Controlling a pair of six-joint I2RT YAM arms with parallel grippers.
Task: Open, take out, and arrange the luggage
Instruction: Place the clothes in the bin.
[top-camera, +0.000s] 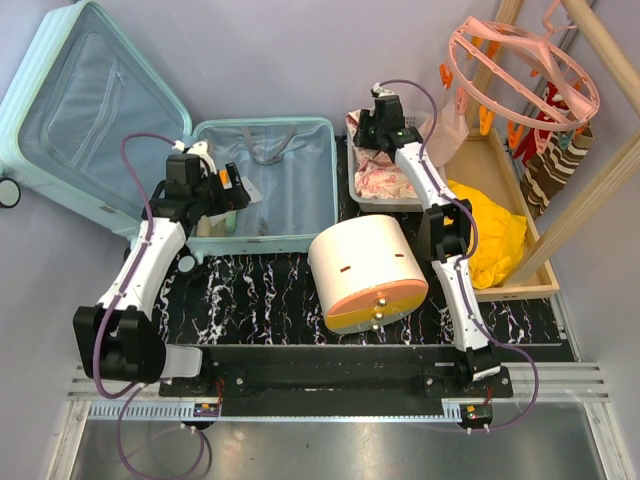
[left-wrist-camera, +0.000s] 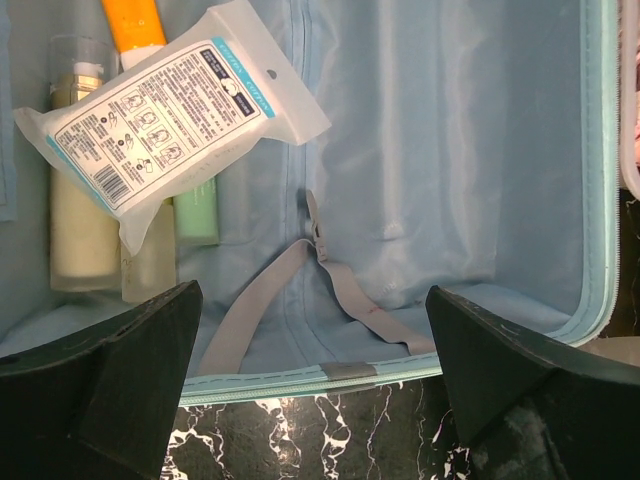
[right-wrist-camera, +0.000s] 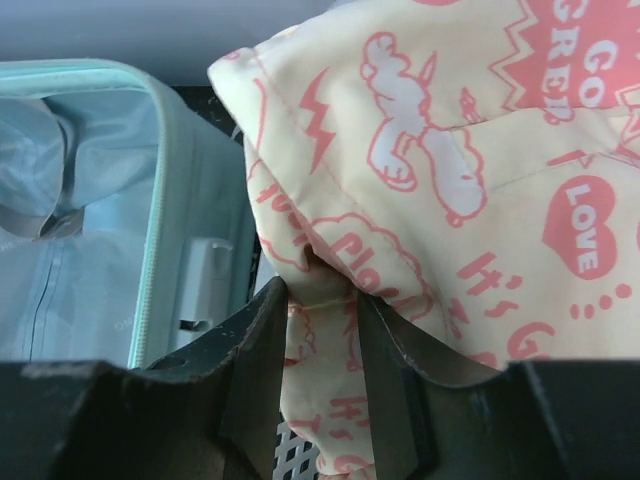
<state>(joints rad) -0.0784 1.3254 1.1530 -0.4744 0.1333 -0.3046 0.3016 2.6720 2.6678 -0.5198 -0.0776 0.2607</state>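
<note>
We see luggage (top-camera: 265, 180) open on desk (top-camera: 260, 290), lid back. Left claw (left-wrist-camera: 312, 310) released above bottles (left-wrist-camera: 80, 230) inside. Right claw (right-wrist-camera: 320, 330) pinching printed cloth (right-wrist-camera: 420, 150); we judge thin fold may slip, missing basket (right-wrist-camera: 297, 458).

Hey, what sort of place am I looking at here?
Probably a robotics lab bench staged for home unpacking: two robot arms at a marble-pattern table, an open suitcase, and a pink clothes-drying hanger.

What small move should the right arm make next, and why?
Probably lift a little: the right gripper is shut on a fold of the printed cloth, which lies over the white basket beside the luggage, so raising would free it.
</note>
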